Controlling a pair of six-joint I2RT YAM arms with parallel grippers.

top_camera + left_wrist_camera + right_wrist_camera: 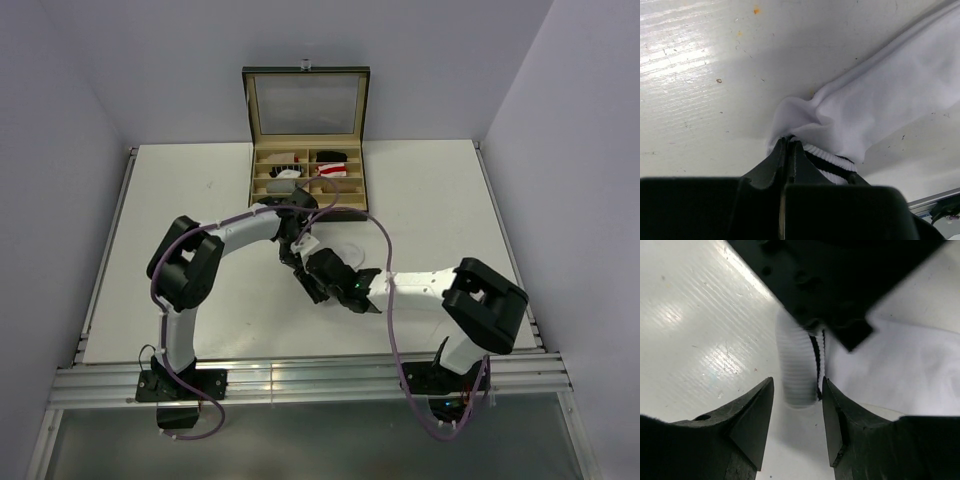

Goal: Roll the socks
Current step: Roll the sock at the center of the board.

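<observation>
The white sock [880, 95] with dark cuff stripes lies on the white table, in the top view [348, 247] just behind the two grippers. My left gripper [788, 143] is shut on its bunched cuff end; it is at mid-table in the top view [296, 258]. My right gripper [797, 390] is open, and the ribbed cuff [796, 367] hangs just beyond its fingertips, in line with the gap; it shows in the top view [312, 285]. The red-and-white striped sock [332, 171] lies in a box compartment. I cannot make out the tan sock.
An open compartment box [305, 195] with a glass lid [305, 105] stands at the back centre. It holds a black bundle [332, 155] and a grey bundle [285, 186]. The left gripper's black body [840, 280] fills the top of the right wrist view.
</observation>
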